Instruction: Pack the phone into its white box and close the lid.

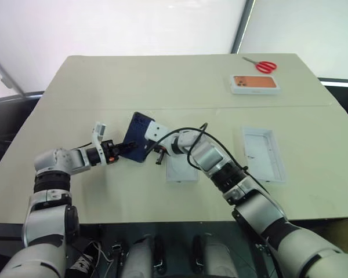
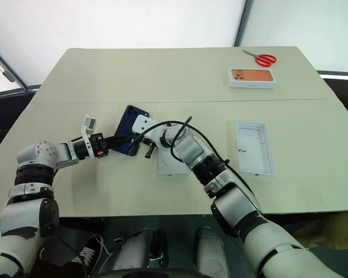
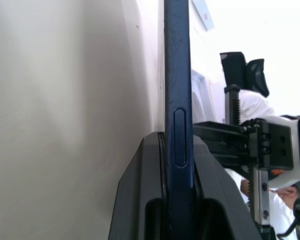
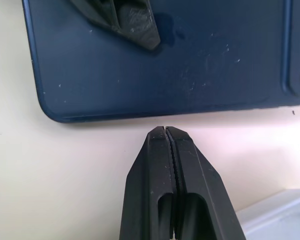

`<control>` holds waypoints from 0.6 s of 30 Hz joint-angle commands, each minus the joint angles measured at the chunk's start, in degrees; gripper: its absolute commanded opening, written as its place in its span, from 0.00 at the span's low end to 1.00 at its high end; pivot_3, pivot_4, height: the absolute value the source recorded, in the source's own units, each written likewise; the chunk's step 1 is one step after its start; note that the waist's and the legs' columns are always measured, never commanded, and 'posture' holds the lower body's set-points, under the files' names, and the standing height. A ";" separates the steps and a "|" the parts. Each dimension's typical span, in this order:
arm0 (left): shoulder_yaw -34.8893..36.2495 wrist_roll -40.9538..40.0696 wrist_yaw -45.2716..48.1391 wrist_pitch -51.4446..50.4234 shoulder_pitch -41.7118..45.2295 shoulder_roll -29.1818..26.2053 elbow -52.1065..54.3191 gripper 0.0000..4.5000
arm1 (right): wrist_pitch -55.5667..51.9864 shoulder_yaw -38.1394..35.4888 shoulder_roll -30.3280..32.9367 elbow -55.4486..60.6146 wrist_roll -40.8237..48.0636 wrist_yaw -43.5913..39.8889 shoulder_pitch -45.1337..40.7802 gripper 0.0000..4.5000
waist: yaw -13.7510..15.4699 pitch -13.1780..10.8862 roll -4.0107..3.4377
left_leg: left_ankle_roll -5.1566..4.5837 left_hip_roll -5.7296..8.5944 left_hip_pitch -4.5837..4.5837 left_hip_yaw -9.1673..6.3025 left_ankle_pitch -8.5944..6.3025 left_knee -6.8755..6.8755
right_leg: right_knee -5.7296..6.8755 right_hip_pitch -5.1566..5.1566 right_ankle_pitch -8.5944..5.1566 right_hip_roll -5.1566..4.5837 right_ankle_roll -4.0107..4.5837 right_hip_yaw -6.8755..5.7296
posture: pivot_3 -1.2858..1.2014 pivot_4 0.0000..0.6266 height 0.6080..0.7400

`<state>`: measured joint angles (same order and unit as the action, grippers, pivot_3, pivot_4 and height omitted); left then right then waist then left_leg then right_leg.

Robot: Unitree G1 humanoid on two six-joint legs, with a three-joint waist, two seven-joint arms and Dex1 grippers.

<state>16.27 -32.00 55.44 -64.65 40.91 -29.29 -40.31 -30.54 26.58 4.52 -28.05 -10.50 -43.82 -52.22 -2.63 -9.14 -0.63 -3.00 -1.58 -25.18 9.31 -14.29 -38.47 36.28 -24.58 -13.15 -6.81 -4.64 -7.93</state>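
Beige tabletop (image 1: pixel 133 81) fills the scene, made of two boards meeting at a seam, with a pale white wall behind it. Red-handled scissors (image 1: pixel 261 65) lie at the far right corner, and just nearer sits a white box with an orange phone picture (image 1: pixel 254 84). On the right half lies an open shallow white tray (image 1: pixel 264 154), which looks empty. Near the middle, partly hidden under the right forearm, lies the white box (image 1: pixel 180 172); what is inside cannot be made out. The phone (image 1: pixel 139 136), dark navy blue, is lifted off the table just left of that box and held roughly flat. The left gripper (image 1: pixel 126 147) is clamped on the phone's left long edge: in the left wrist view its two black fingers (image 3: pixel 140 190) press against both faces of the thin body. The right gripper (image 4: pixel 165 131) has its fingers pressed tight together with nothing between them, its tip just beside the phone's other long edge.
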 commanded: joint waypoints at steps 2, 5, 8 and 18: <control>-0.09 0.18 -1.96 -1.17 -2.85 0.53 -1.70 0.01 | 0.64 -0.27 -0.35 2.29 0.18 0.07 -0.27 0.00 | -0.01 0.00 0.00 | 0.07 0.05 0.10 0.03 0.05 0.20 | -0.05 0.02 0.00 -0.01 0.00 0.03 | 0.52 0.24 0.98; 2.24 -1.38 -2.57 -1.16 -2.64 0.63 -2.22 0.01 | 1.52 -1.60 -0.17 3.63 1.52 -0.46 -0.20 0.00 | -0.02 0.00 0.00 | 0.13 0.03 0.13 0.02 0.09 0.26 | -0.04 0.02 0.00 0.00 0.01 0.04 | 0.52 0.24 0.98; 4.24 -2.84 -3.44 -0.97 -2.57 0.92 -2.05 0.01 | 2.54 -4.34 0.01 6.28 4.35 -1.29 0.35 0.00 | -0.02 0.00 0.00 | 0.13 0.03 0.13 0.02 0.09 0.27 | -0.04 0.02 -0.01 0.00 0.01 0.04 | 0.52 0.24 0.98; 14.57 -15.16 -9.93 -6.96 -10.42 7.41 15.13 0.00 | -4.11 -13.34 8.82 22.68 20.70 -13.47 7.63 0.12 | 0.16 -0.03 0.08 | -0.02 0.08 0.11 -0.05 0.10 0.28 | -0.19 0.12 0.00 -0.11 0.01 0.07 | 0.52 0.24 0.98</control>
<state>29.71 -44.02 46.40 -68.56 31.36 -22.55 -27.31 -33.99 12.73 12.00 -8.26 8.61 -54.84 -45.78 -2.46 -9.17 -0.55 -2.99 -1.50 -25.07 9.26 -14.21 -38.19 36.07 -24.46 -13.15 -6.96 -4.63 -7.87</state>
